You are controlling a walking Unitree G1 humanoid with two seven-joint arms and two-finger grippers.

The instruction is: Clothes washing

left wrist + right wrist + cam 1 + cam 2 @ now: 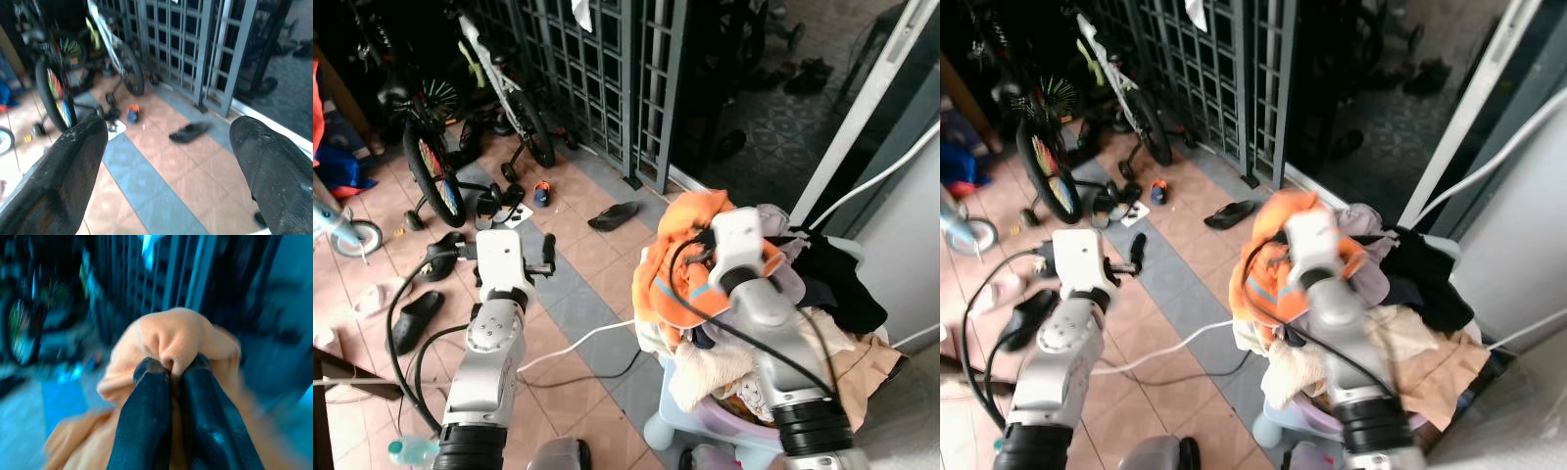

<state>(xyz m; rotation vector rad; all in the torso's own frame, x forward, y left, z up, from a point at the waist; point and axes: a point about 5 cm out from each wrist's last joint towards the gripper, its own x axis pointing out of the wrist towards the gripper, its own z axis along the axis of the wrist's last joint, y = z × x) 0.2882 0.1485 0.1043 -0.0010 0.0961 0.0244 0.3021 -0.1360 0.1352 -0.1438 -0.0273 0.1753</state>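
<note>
One garment is in hand: an orange shirt (690,259) pinched at a fold by the right gripper (171,369), whose two black fingers (146,416) are closed tight on the cloth. The shirt sits at the top of a heap of laundry (803,294) piled in a pale basket (680,416), which stands on a light-blue stool just beside a white appliance (911,245), probably the washing machine.

Step in hand, as judged: lift the shirt clear of the heap and carry it to the washer.

1. Keep the grip as it is. The fold is caught between the fingertips, so any slackening risks a drop.
2. Raise the arm straight up until the hem hangs free. Part of the shirt is draped over the pile and may drag a neighbouring item, such as the black garment (832,274) or the cream towel (705,372), out of the basket.
3. Watch the black cable (680,279) running across the shirt; avoid snagging cloth on it.

The left gripper (166,161) hovers over the floor well apart from the basket, fingers spread wide and holding nothing. It is available to steady the heap if something trails.

Sandals (614,214) and bicycles (504,88) lie beyond, near a grey gate (597,69).
</note>
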